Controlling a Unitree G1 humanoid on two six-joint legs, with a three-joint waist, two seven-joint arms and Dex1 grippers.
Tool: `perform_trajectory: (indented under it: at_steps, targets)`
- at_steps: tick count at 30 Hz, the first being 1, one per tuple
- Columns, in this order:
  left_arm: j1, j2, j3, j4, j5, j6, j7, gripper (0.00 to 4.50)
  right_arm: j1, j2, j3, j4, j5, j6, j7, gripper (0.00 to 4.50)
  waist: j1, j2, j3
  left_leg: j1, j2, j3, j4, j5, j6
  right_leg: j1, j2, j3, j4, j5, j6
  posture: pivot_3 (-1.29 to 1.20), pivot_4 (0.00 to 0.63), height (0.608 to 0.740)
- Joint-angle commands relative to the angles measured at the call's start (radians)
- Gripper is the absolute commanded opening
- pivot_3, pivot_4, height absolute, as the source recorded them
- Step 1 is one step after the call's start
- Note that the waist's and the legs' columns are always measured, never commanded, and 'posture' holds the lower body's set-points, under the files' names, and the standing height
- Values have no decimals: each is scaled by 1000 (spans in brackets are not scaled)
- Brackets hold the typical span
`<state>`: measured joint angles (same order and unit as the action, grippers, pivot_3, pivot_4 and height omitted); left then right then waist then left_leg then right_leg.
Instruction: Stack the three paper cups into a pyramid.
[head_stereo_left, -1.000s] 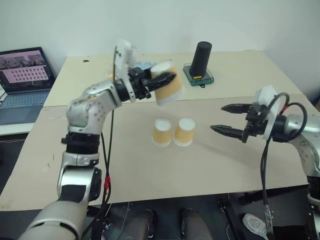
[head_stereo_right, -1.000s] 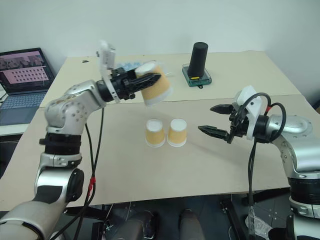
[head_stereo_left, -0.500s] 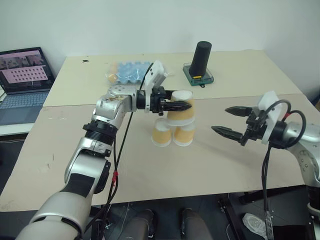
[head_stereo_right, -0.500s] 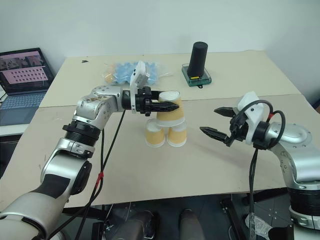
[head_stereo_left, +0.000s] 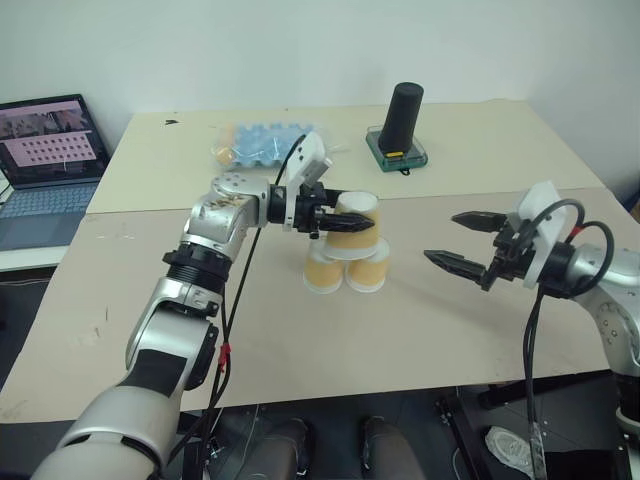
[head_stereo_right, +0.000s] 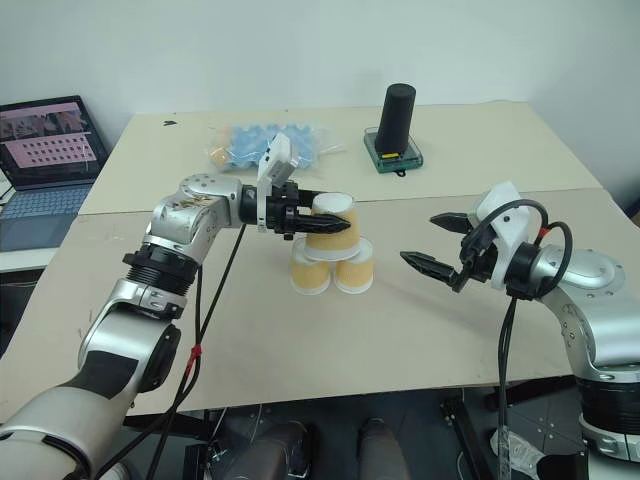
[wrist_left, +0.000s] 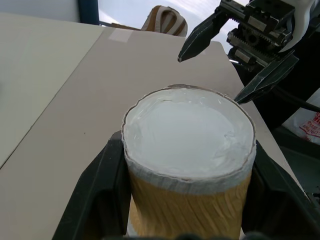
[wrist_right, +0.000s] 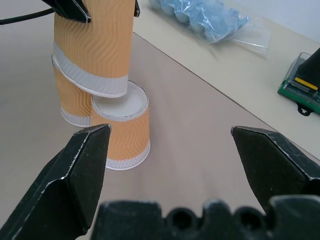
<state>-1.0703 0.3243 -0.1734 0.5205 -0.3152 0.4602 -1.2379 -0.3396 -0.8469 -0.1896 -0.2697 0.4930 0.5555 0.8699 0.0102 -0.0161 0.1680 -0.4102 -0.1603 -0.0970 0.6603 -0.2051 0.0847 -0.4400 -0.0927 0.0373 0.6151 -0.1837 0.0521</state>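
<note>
Beige table (head_stereo_left: 300, 330), white wall behind, laptop (head_stereo_left: 45, 165) at far left. Left gripper (head_stereo_left: 345, 221) pinches top cup (head_stereo_left: 352, 225) over 2 base cups (head_stereo_left: 345, 270); right gripper (head_stereo_left: 462, 243) spread wide, empty.

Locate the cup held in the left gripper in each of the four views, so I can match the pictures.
Left eye view: held cup, centre, tilted over the two table cups.
Right eye view: centre-left, same pose.
Left wrist view: its white base fills the middle, between the left gripper's fingers.
Right wrist view: upper left, above the two cups.
Shared landmark: the open right gripper.
</note>
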Motion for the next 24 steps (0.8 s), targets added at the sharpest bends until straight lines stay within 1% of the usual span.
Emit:
perform_trajectory:
  at_steps: [1,3,4,5,24]
  targets:
    - [4,5,8,-38,9,-10,8,3153,-17,-1,-30,-26,13,-9,-8,4500,0,0,0,0,0,0,0,0,0,0,0,0,0,0,0,0,150,740]
    - [3,5,11,-39,8,-5,8,3739,-17,0,-30,-29,17,-6,-8,4500,0,0,0,0,0,0,0,0,0,0,0,0,0,0,0,0,150,740]
    - [3,5,11,-40,7,-4,8,4215,-17,0,-31,-30,18,-6,-8,4500,0,0,0,0,0,0,0,0,0,0,0,0,0,0,0,0,150,740]
    - [3,5,12,-41,7,-3,8,4449,-16,1,-31,-30,19,-5,-9,4500,0,0,0,0,0,0,0,0,0,0,0,0,0,0,0,0,150,740]
    - [-11,21,50,-82,-17,34,26,4449,-30,12,-17,-13,13,-23,11,4500,0,0,0,0,0,0,0,0,0,0,0,0,0,0,0,0,150,740]
